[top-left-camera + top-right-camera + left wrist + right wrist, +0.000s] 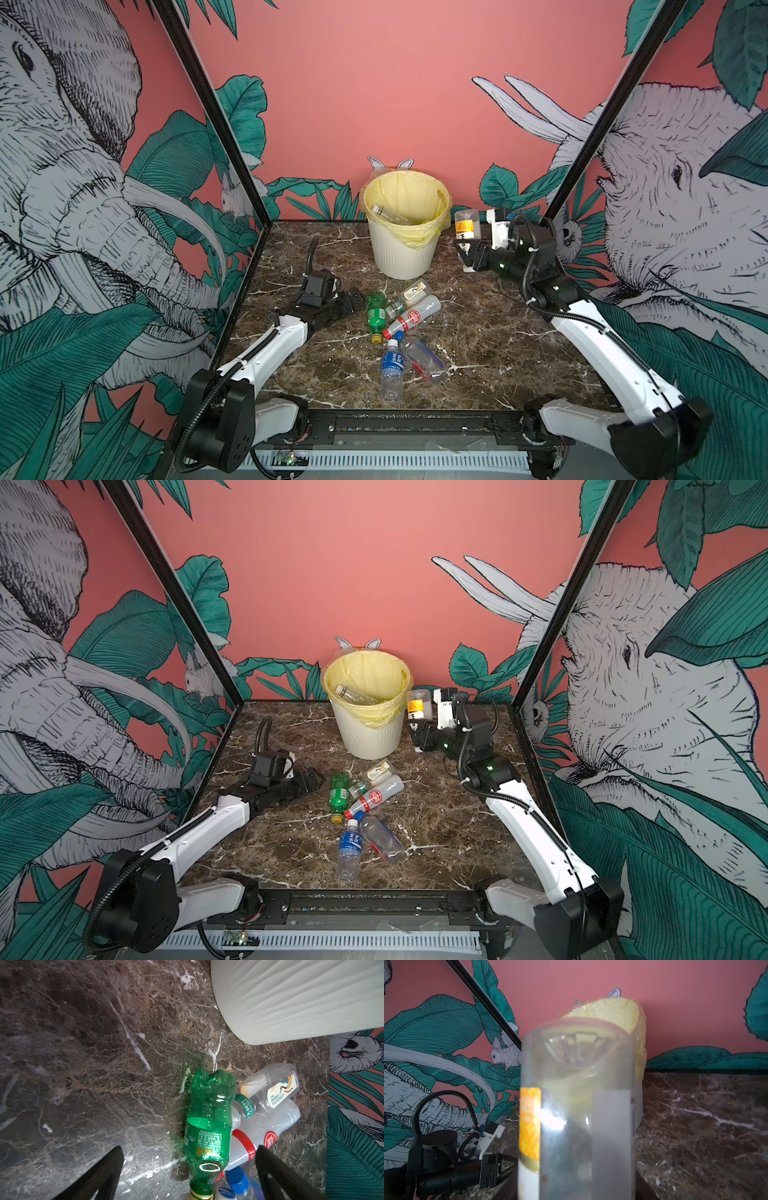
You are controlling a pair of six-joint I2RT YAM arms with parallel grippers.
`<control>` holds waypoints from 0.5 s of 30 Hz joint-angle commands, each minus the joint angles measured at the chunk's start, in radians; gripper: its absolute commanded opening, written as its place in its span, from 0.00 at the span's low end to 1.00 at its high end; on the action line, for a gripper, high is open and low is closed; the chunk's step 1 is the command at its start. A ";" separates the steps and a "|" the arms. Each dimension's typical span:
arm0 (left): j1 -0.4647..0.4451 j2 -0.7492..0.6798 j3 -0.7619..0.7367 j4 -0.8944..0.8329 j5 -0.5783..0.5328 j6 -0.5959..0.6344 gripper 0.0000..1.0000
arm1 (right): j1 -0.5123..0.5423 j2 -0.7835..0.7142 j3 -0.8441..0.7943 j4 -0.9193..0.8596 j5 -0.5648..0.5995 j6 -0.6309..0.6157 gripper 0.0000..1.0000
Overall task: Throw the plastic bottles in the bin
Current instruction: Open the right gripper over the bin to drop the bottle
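On my end the right gripper (468,254) is clamped on a clear orange-label bottle (466,224), base up. The bin (399,257) stands just ahead of it, bottle beside the wall and not over the rim. The left gripper (355,300) has jaws wide, low over the marble table (498,340). The green bottle (209,1122) lies straight ahead, neck end between the fingers (99,1174), touching neither. Just past it lie the other bottles (415,316).

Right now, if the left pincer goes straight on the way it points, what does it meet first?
Most likely the green bottle, lying just ahead of the open left pincer.
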 commanded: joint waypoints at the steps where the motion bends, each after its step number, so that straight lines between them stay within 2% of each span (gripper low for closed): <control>1: 0.005 -0.018 -0.016 0.018 0.018 -0.011 0.99 | 0.062 0.153 0.251 -0.023 0.109 -0.081 0.42; 3: 0.006 -0.024 -0.021 0.018 0.018 -0.019 0.99 | 0.092 0.302 0.454 -0.130 0.169 -0.140 0.43; 4: 0.005 -0.030 -0.023 0.020 0.020 -0.021 0.99 | 0.099 0.381 0.564 -0.188 0.207 -0.149 0.49; 5: 0.006 -0.034 -0.023 0.020 0.023 -0.024 0.99 | 0.099 0.451 0.653 -0.242 0.228 -0.142 0.59; 6: 0.006 -0.040 -0.021 0.018 0.024 -0.024 0.99 | 0.099 0.532 0.768 -0.306 0.230 -0.143 0.81; 7: 0.006 -0.045 -0.018 0.014 0.024 -0.021 0.99 | 0.099 0.585 0.861 -0.356 0.244 -0.150 0.99; 9: 0.006 -0.056 -0.009 -0.010 0.015 -0.014 0.99 | 0.099 0.654 1.014 -0.433 0.241 -0.147 0.99; 10: 0.005 -0.063 -0.004 -0.026 0.012 -0.010 0.99 | 0.100 0.652 1.030 -0.427 0.234 -0.145 0.99; 11: 0.005 -0.072 -0.002 -0.036 0.006 -0.005 0.99 | 0.102 0.625 1.006 -0.382 0.223 -0.145 0.99; 15: 0.005 -0.110 -0.022 -0.034 -0.017 -0.002 0.99 | 0.104 0.442 0.737 -0.130 0.229 -0.128 0.99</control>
